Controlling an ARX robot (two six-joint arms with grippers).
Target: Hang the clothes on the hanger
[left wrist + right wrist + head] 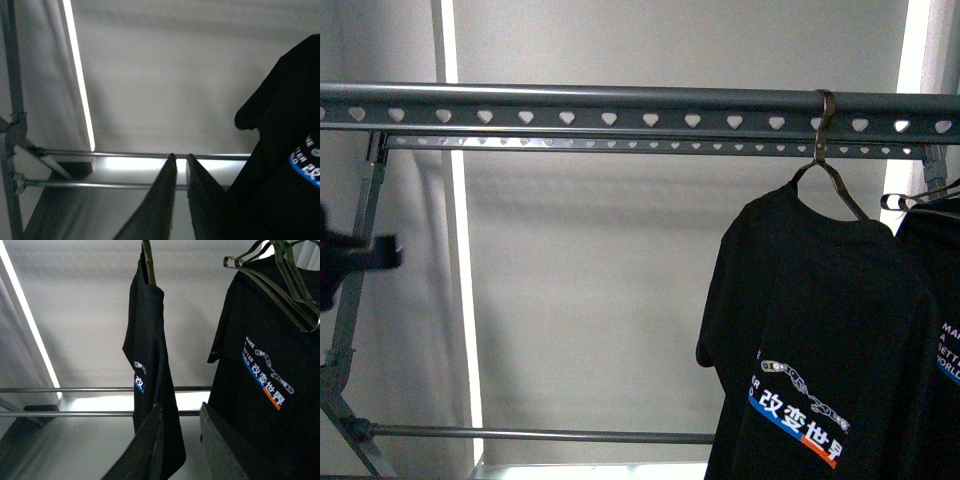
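Note:
The black T-shirt (810,330) hangs by its brass-coloured hook (825,115) on the dark grey rail with heart-shaped holes (570,105), towards the rail's right end. The right wrist view shows it edge-on (150,355) under its hook (147,260). My right gripper (181,410) is open and empty, below and close to the shirt's hem, not touching it. My left gripper (181,157) is open and empty, with the shirt's sleeve (280,130) off to one side. A dark part of my left arm (355,255) shows at the front view's left edge.
A similar black T-shirt (935,330) on thin wire hangers (280,270) hangs right beside the first, at the rail's far right. Slim grey poles (360,230) and low cross rods (540,435) frame the rack. A grey wall stands behind.

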